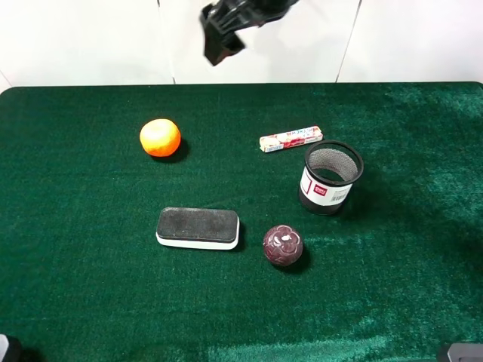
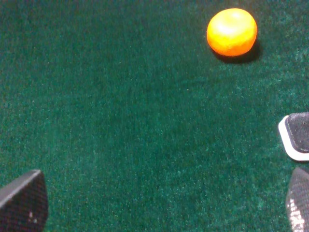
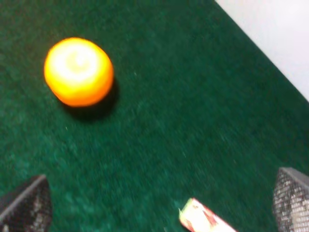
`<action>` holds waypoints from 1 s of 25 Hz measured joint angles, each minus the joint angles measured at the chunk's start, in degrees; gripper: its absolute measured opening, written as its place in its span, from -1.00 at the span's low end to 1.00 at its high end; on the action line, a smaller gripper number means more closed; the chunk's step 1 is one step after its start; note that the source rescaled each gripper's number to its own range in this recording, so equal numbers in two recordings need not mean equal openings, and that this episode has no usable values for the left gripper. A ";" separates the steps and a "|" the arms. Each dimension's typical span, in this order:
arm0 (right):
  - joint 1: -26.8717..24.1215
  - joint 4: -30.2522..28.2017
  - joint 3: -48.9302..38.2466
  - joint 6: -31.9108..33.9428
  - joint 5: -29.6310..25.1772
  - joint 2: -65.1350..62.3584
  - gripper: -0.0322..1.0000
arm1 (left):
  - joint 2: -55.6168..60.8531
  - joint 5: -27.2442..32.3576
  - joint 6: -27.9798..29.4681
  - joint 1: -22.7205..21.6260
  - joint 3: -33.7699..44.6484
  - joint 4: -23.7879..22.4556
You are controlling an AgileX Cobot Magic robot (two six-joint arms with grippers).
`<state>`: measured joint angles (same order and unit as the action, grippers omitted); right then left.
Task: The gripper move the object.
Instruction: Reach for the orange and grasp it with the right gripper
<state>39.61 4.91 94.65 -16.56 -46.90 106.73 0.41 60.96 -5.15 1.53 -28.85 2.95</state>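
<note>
The orange ball [image 1: 160,137] lies on the green table [image 1: 90,286] at the back left, free of any grip. It also shows in the left wrist view [image 2: 232,32] and in the right wrist view [image 3: 78,71]. My right gripper [image 1: 223,38] hangs high over the table's far edge, to the right of the ball and apart from it. In the right wrist view the gripper [image 3: 157,208] is open and empty, its fingertips [image 3: 26,205] wide apart. My left gripper [image 2: 159,208] is open and empty, well short of the ball, and I cannot make it out in the exterior view.
A black-and-white eraser block [image 1: 198,228] lies in the middle, with a dark maroon patterned ball [image 1: 283,245] to its right. A black mesh cup [image 1: 330,177] stands at the right. A candy stick [image 1: 291,139] lies behind the cup. A white wall rises behind the table.
</note>
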 joint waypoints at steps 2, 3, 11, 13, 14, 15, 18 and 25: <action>0.21 1.29 2.88 -1.31 0.00 3.03 0.99 | 0.00 0.00 0.00 0.00 0.00 0.00; 0.25 1.87 4.55 -1.91 0.00 4.67 0.99 | 0.00 0.00 0.00 0.00 0.00 0.00; 2.97 5.57 17.75 -5.24 -0.70 15.72 0.99 | 0.00 0.00 0.00 0.00 0.00 0.00; 3.82 6.41 20.29 -5.79 -0.76 17.89 0.99 | 0.00 0.00 0.00 0.00 0.00 -0.04; 4.25 6.98 21.61 -6.04 -0.82 19.19 0.99 | 0.00 0.00 0.00 0.00 0.00 -0.04; 4.71 7.53 22.65 -6.38 -0.88 20.45 0.99 | 0.00 0.00 0.00 0.00 0.00 -0.04; 5.69 9.36 26.03 -7.87 -0.88 24.00 0.99 | 0.00 0.00 0.00 0.00 0.00 -0.04; 6.78 11.77 30.27 -9.96 -0.76 29.74 0.99 | 0.00 0.00 0.00 0.00 0.00 -0.04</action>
<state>46.39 16.68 124.93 -26.53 -47.66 136.47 0.41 60.96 -5.15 1.53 -28.85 2.91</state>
